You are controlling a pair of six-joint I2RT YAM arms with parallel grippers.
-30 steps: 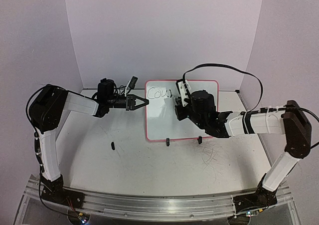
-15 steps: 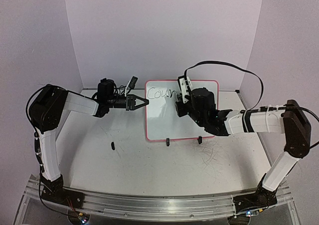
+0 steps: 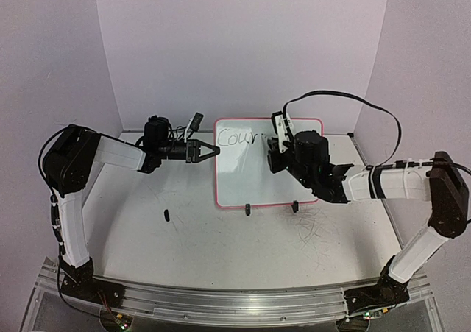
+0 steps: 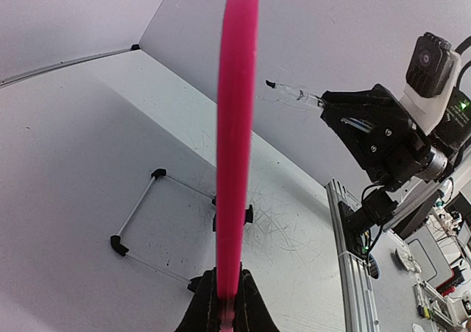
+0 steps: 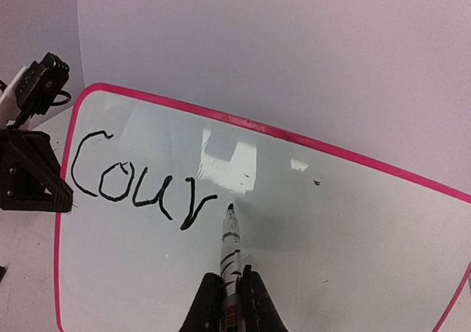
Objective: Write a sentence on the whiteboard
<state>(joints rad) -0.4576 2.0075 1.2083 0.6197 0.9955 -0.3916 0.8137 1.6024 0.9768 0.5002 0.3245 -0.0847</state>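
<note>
Glossy white whiteboard (image 5: 331, 236), pink frame (image 4: 237, 126); black lettering (image 5: 140, 188) at board's top left; black-and-white banded marker (image 5: 231, 252).

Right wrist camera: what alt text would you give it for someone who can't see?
A marker, held in the right gripper, points its tip at the whiteboard just right of black handwritten letters reading roughly "Couv". The glossy board has a thin pink frame.

The whiteboard (image 5: 353, 229) runs off the right wrist view at 6 o'clock; the barrel of the marker (image 5: 230, 242) vanishes inside the right gripper (image 5: 230, 284). Overhead, a small black item (image 3: 166, 215) on the surface (image 3: 221, 244) is too tiny to identify.
</note>
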